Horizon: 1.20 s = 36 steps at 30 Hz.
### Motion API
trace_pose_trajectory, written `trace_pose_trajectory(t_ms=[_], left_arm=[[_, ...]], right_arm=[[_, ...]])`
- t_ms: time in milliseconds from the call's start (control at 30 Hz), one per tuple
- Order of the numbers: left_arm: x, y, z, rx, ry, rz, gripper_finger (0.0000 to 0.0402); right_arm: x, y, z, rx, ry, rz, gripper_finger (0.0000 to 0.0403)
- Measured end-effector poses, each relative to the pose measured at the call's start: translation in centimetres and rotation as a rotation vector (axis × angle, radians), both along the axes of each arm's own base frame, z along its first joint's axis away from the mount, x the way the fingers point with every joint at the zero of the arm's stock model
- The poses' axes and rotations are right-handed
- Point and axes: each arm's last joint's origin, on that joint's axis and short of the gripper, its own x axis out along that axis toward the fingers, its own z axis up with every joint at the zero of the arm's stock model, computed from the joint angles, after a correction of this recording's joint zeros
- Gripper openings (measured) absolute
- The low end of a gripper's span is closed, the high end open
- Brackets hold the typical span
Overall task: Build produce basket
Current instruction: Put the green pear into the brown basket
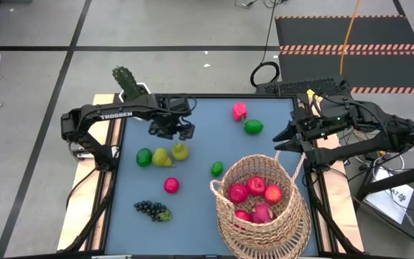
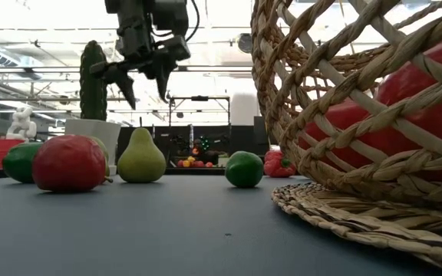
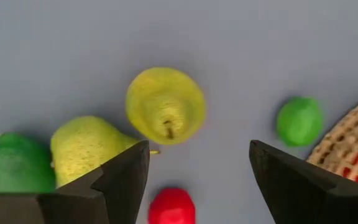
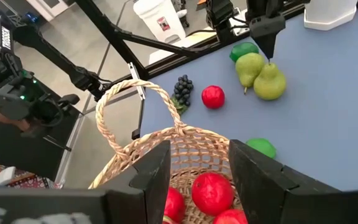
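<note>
Red apples [image 1: 255, 188] (several) inside wicker basket [image 1: 294, 224]

Basket [image 1: 264, 208] upright; produce [image 1: 171, 155] perhaps scattered.

**Two dark arms with white lettering and green lights**

Both arms are black, made of long thin links and thicker joint blocks. The left arm [image 1: 113, 115] has the word TROSSEN in white letters on its upper link. Its gripper [image 3: 197, 180] has two flat black fingers [image 3: 126, 180] with angled, stepped edges. The right arm [image 1: 379, 129] has a small green light on the body near the wrist and black cables along its links. Its gripper [image 4: 194, 180] has two wide, matte black fingers [image 4: 260, 174] with straight inner faces.
</note>
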Motion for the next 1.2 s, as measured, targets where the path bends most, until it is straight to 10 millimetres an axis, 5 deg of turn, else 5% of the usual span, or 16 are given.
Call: trace_pose_trajectory(t_ms=[833, 1200], left_arm=[[-0.2, -0.7, -3.2, 0.055, 0.044, -0.020, 0.0270], [-0.1, -0.6, -3.2, 0.065, 0.038, -0.023, 0.0173]], right_arm=[[0.0, -0.1, 0.0, -0.051, -0.009, -0.008, 0.0155], [0.0, -0.1, 0.0, -0.062, -0.012, -0.008, 0.0155]])
